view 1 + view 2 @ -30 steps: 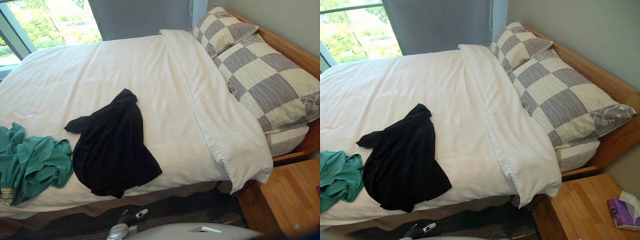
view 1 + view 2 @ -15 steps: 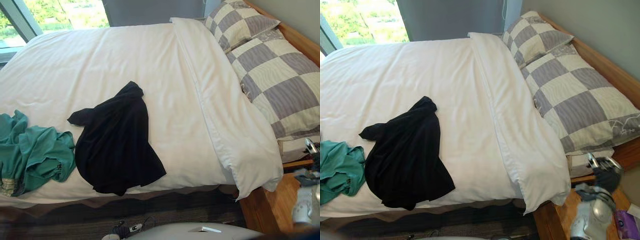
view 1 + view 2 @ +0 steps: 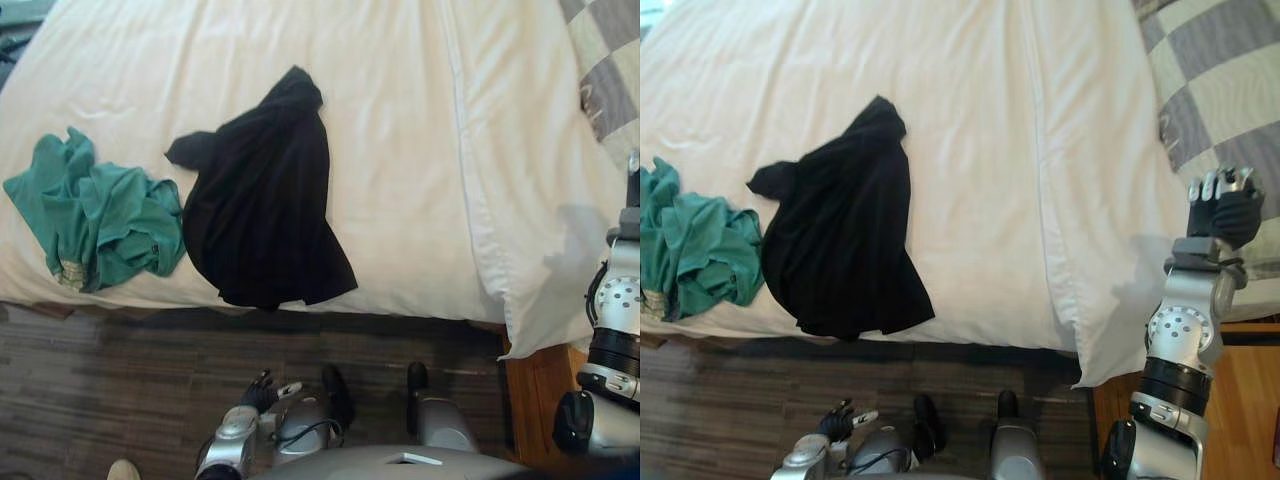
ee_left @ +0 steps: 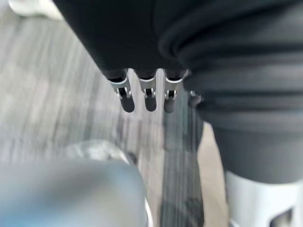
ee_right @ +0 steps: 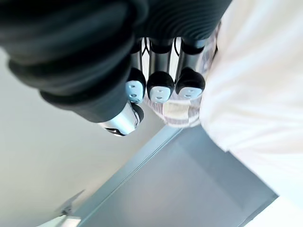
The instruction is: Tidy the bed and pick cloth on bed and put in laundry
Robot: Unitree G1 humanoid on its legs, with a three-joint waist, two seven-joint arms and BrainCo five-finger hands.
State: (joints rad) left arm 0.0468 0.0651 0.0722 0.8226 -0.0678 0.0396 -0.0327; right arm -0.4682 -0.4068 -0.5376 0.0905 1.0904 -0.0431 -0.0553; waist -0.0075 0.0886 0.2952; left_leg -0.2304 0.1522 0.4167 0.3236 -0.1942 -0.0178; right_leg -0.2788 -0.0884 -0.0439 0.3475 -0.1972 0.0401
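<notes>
I read left robot hand (image 4: 150, 94) open, empty; right robot hand (image 3: 1225, 208) closed, empty.

The camera has tipped down toward the bed's near edge, so the whole scene shifts. The right hand (image 3: 1225, 208) is now raised from beside the wooden nightstand (image 3: 1240, 400) to the near edge of the grey-and-cream checked pillow (image 3: 1240, 80).

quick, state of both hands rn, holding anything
Left hand: open, fingers straight, holding nothing, low near the floor.
Right hand: closed, holding nothing, up by the pillow.
</notes>
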